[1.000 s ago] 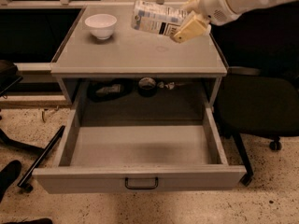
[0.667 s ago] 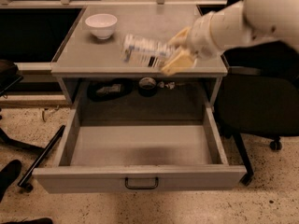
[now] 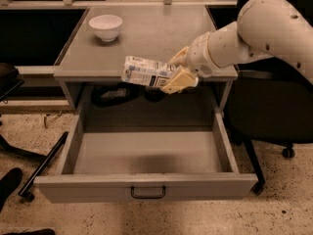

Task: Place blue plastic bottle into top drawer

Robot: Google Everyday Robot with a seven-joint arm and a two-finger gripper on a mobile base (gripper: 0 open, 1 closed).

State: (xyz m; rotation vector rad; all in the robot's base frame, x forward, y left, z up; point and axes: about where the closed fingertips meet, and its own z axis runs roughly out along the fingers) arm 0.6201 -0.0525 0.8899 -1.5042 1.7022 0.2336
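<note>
My gripper (image 3: 174, 75) is shut on the blue plastic bottle (image 3: 144, 72), a whitish bottle with a pale printed label. I hold it lying sideways in the air, its free end pointing left, over the front edge of the cabinet top and above the back of the open top drawer (image 3: 146, 153). The drawer is pulled far out, plain grey inside, with dark objects at its back and a dark bar handle (image 3: 147, 193) on its front panel. My white arm (image 3: 254, 33) reaches in from the upper right.
A white bowl (image 3: 105, 26) stands on the grey cabinet top (image 3: 146, 28) at the back left. Dark objects (image 3: 113, 94) lie in the back of the drawer. A black office chair (image 3: 269, 106) stands to the right. Chair legs (image 3: 41, 165) lie on the floor at left.
My gripper has carried the bottle leftward and down, from over the cabinet top's right side to its front edge above the open drawer. The drawer and bowl have not moved.
</note>
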